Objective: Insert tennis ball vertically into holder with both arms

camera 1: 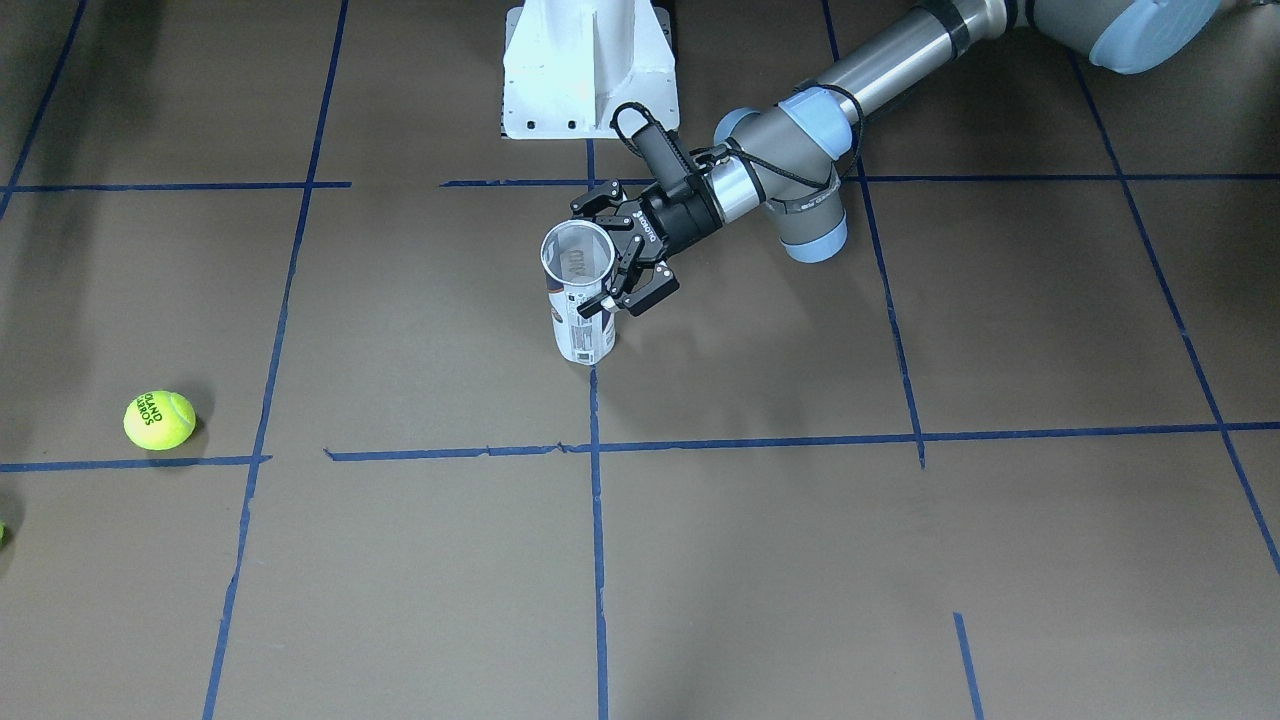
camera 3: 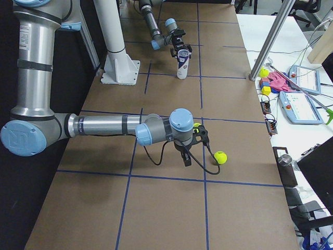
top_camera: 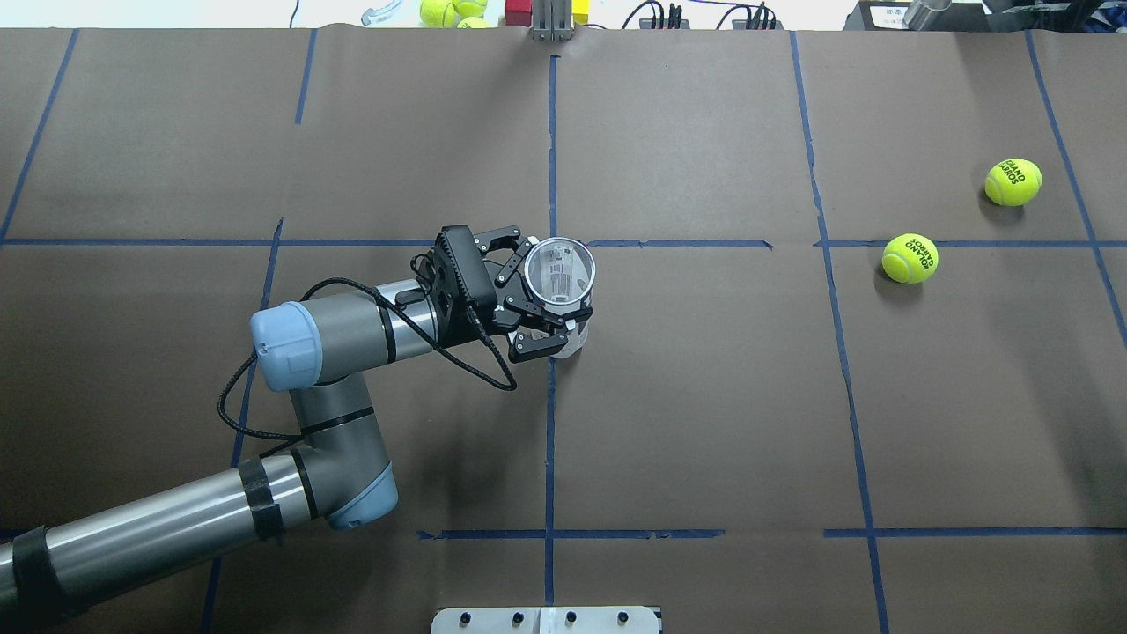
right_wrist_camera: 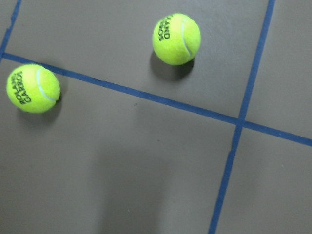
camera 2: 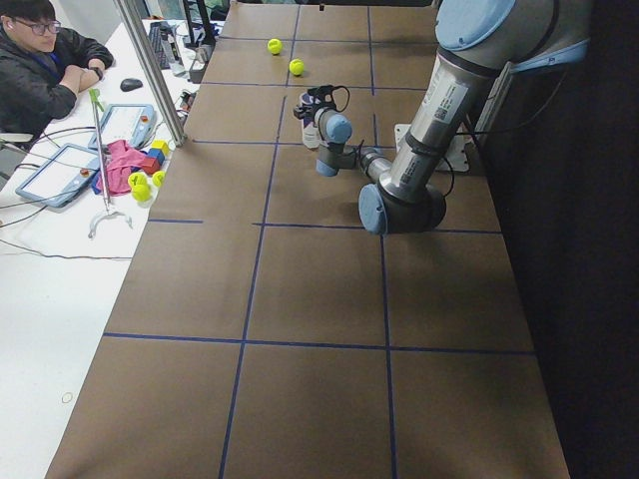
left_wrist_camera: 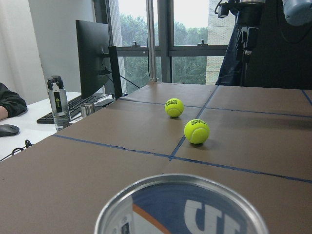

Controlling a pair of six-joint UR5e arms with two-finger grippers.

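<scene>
The holder (camera 1: 580,300) is a clear tube with a navy-and-white label. It stands upright, mouth up, near the table's middle, and also shows in the overhead view (top_camera: 560,278). My left gripper (camera 1: 622,262) comes in from the side and is shut on the tube's upper part. The tube's rim (left_wrist_camera: 180,204) fills the bottom of the left wrist view. Two yellow tennis balls (top_camera: 910,258) (top_camera: 1012,182) lie on the table to the right. My right gripper (camera 3: 186,156) points down above them; it is open. The right wrist view shows both balls (right_wrist_camera: 176,39) (right_wrist_camera: 32,88) below.
The white pedestal base (camera 1: 590,70) stands at the robot's edge of the table. Blue tape lines grid the brown table. A metal pole (camera 3: 270,41), tablets, blocks and more balls sit on the side desk (camera 2: 60,230), where an operator (camera 2: 40,60) sits.
</scene>
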